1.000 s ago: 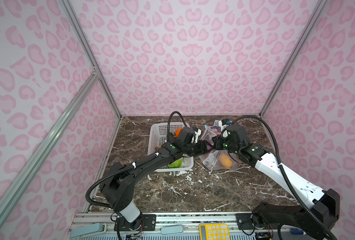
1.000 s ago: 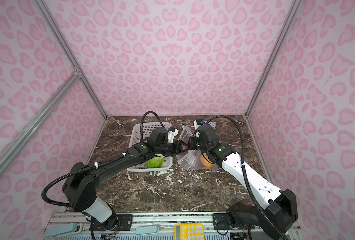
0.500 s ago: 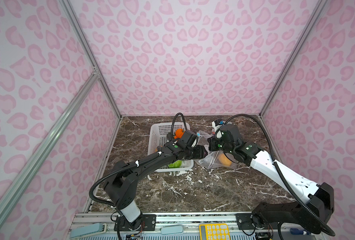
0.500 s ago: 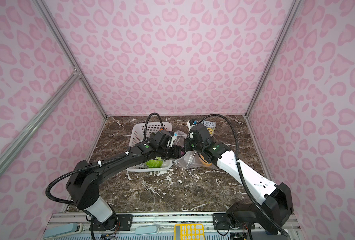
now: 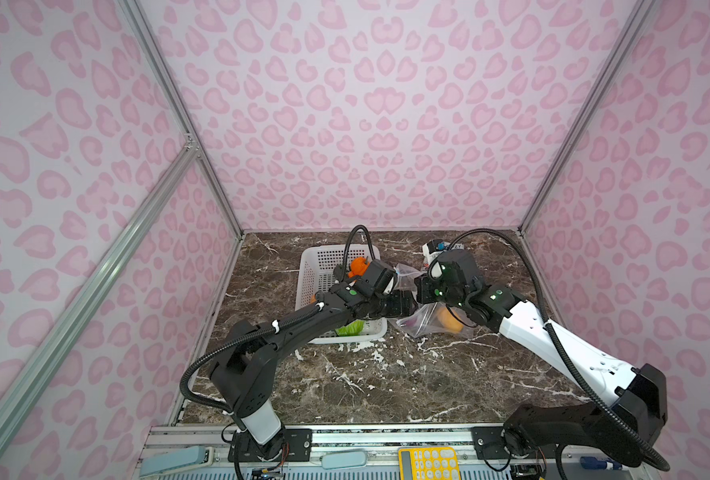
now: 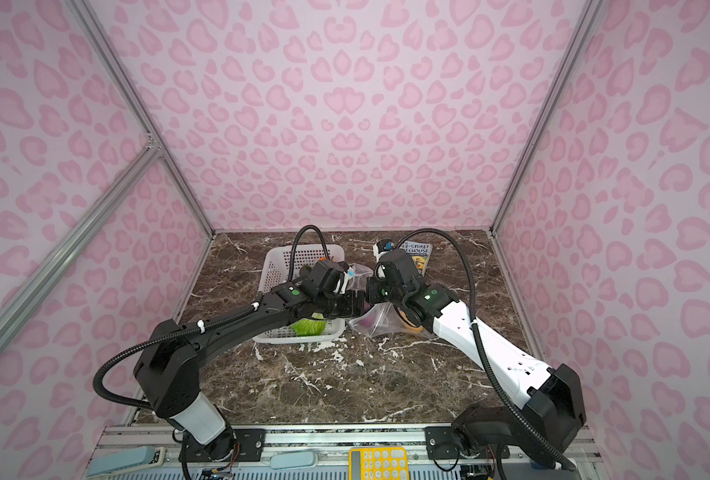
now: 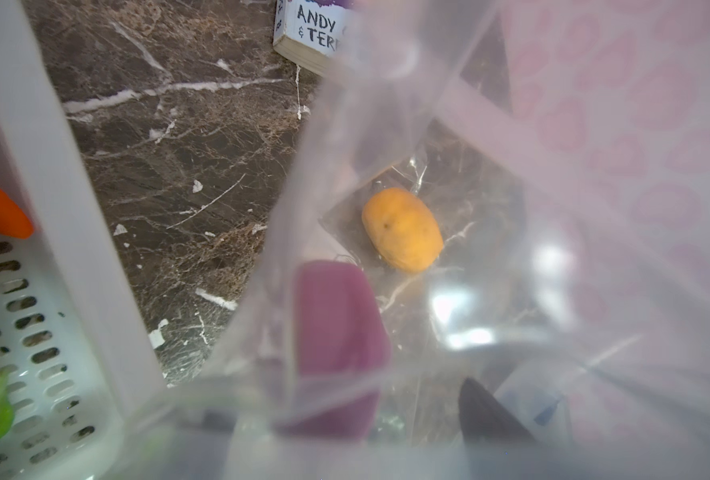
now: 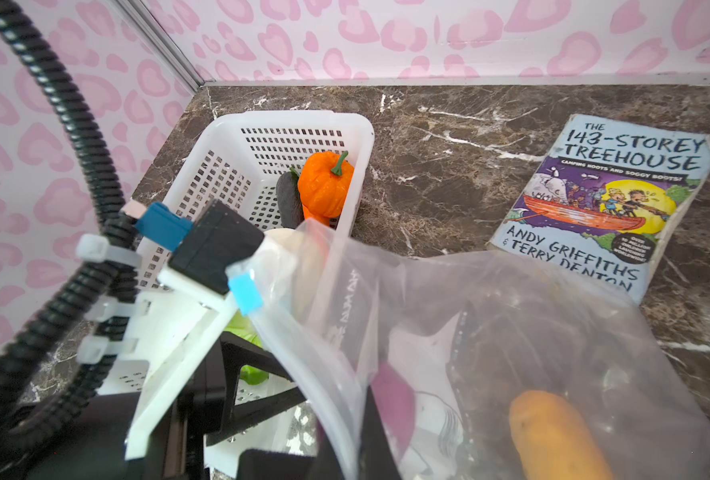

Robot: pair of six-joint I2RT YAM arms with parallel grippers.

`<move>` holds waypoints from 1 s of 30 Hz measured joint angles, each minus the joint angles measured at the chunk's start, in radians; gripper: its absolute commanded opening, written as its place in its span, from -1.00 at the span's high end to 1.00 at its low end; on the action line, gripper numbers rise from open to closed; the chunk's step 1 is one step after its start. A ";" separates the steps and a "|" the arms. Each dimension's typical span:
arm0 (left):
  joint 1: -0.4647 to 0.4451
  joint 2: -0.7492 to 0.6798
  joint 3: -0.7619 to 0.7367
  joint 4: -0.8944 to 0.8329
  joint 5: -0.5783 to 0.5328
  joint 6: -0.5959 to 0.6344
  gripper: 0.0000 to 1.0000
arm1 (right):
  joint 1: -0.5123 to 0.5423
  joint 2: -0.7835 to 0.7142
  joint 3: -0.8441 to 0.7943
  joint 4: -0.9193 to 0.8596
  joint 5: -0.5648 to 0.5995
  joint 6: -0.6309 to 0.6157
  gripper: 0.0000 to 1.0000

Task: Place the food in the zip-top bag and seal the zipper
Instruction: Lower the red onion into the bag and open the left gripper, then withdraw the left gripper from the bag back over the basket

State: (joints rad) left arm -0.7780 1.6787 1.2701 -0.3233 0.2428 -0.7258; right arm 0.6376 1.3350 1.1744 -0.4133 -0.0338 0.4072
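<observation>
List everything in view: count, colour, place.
basket: 1, white, on table
pumpkin: 1, orange, basket's far end
green piece: 1, dark green, beside pumpkin
carrot: 1, orange, in basket
cabbage: 1, green, basket's near end
zip-top bag: 1, clear, right of basket
potato: 1, tan-orange, in bag
onion: 1, purple, in bag
slider: 1, blue, bag's mouth
book: 1, blue, behind bag
keypad: 1, yellow, front rail
left pincer: 1, black, open, bag's mouth
right pincer: 1, black, shut on bag
</observation>
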 measured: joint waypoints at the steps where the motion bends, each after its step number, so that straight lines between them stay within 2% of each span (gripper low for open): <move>1: 0.000 -0.002 0.002 0.000 0.000 0.000 -0.81 | 0.000 0.000 0.000 0.000 0.000 0.000 1.00; 11: 0.000 -0.067 0.004 0.003 0.000 0.004 -0.81 | 0.000 -0.011 -0.006 0.000 0.016 0.000 1.00; 19: 0.018 -0.173 0.004 0.005 -0.019 0.072 -0.81 | -0.011 -0.017 -0.015 0.000 0.041 0.005 1.00; 24: 0.064 -0.235 -0.008 0.008 -0.022 0.122 -0.82 | -0.032 -0.022 -0.025 0.000 0.053 0.031 1.00; 30: 0.174 -0.285 -0.035 0.008 -0.026 0.166 -0.82 | -0.038 -0.040 -0.040 0.003 0.059 0.046 1.00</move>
State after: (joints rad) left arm -0.6037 1.3941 1.2346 -0.3153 0.2169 -0.5602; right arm 0.5999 1.2953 1.1347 -0.4103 0.0250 0.4534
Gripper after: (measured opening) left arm 0.911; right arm 0.049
